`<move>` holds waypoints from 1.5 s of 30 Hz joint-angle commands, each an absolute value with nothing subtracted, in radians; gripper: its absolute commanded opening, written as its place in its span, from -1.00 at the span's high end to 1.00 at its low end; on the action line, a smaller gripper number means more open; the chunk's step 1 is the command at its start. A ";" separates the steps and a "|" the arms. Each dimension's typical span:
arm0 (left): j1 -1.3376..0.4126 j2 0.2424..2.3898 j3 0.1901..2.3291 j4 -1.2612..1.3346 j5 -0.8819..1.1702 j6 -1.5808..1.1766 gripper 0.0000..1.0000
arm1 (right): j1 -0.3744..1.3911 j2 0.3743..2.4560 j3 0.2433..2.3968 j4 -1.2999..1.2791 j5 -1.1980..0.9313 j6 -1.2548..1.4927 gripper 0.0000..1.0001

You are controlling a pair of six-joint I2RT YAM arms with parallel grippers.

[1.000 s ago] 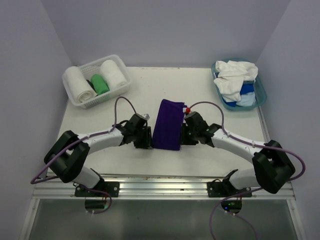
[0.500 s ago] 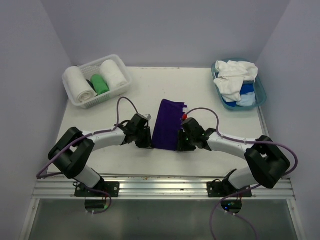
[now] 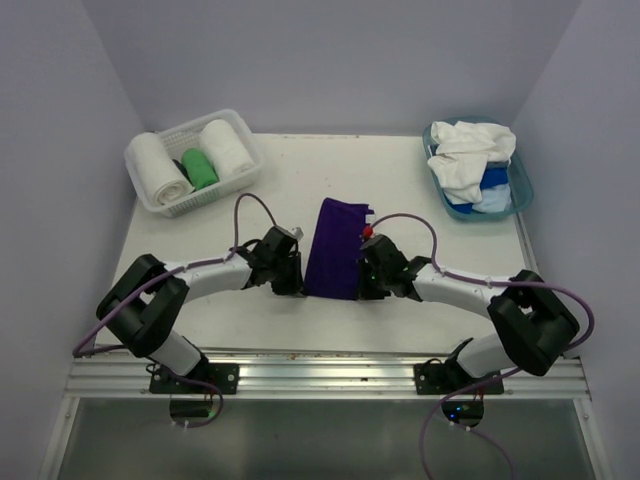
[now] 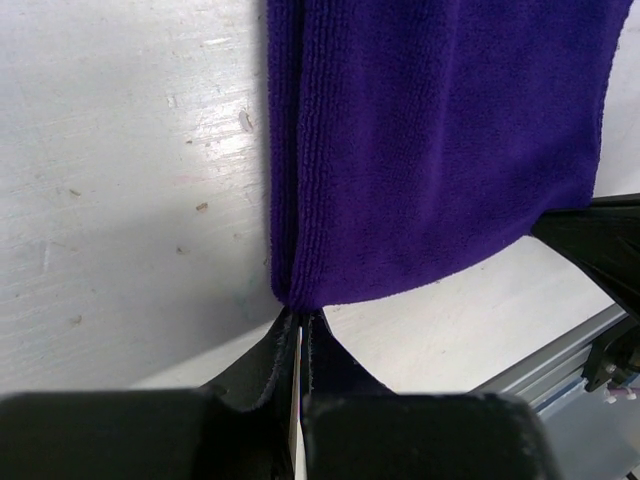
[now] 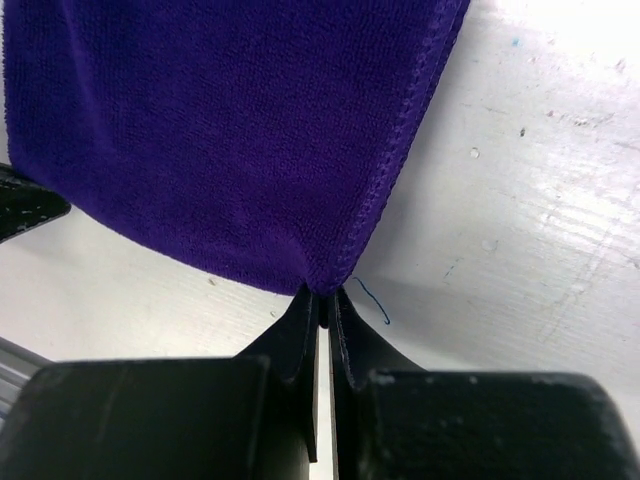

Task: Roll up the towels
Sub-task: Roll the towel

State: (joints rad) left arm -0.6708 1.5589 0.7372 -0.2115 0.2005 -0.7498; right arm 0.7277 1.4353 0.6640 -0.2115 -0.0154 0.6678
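Observation:
A deep purple towel (image 3: 335, 250) lies flat as a folded strip in the middle of the table, its long side running away from me. My left gripper (image 3: 298, 284) is shut on its near left corner, and the left wrist view (image 4: 302, 318) shows the cloth (image 4: 430, 140) pinched at the fingertips. My right gripper (image 3: 366, 286) is shut on the near right corner, seen in the right wrist view (image 5: 325, 300) with the towel (image 5: 220, 130) stretching ahead. Both grippers sit low at the table surface.
A white lattice basket (image 3: 192, 206) at the back left holds two white rolled towels (image 3: 160, 168) (image 3: 228, 146) and a green roll (image 3: 200, 168). A teal tub (image 3: 521, 192) at the back right holds loose white (image 3: 468, 155), royal blue (image 3: 492, 178) and pale blue (image 3: 490, 200) towels.
The right gripper has moved down, to the towel's near right corner. The left gripper has shifted slightly along the left edge. The towel's near end looks a little narrower.

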 commanded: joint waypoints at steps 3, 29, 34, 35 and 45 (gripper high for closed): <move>-0.676 1.468 0.814 -0.282 0.118 -0.776 1.00 | 0.729 1.387 0.750 -0.293 0.072 0.617 1.00; -0.557 1.776 1.178 -0.331 0.150 -0.712 1.00 | 0.595 1.653 1.115 -0.397 0.138 0.469 1.00; -0.541 1.874 1.250 -0.342 0.160 -0.696 1.00 | 0.560 1.752 1.146 -0.385 0.115 0.466 0.98; -0.541 1.896 1.258 -0.344 0.158 -0.690 0.91 | 0.551 1.762 1.157 -0.385 0.104 0.466 0.95; -0.540 1.809 1.310 -0.423 0.060 -0.676 0.04 | 0.543 1.704 1.163 -0.400 0.049 0.502 0.20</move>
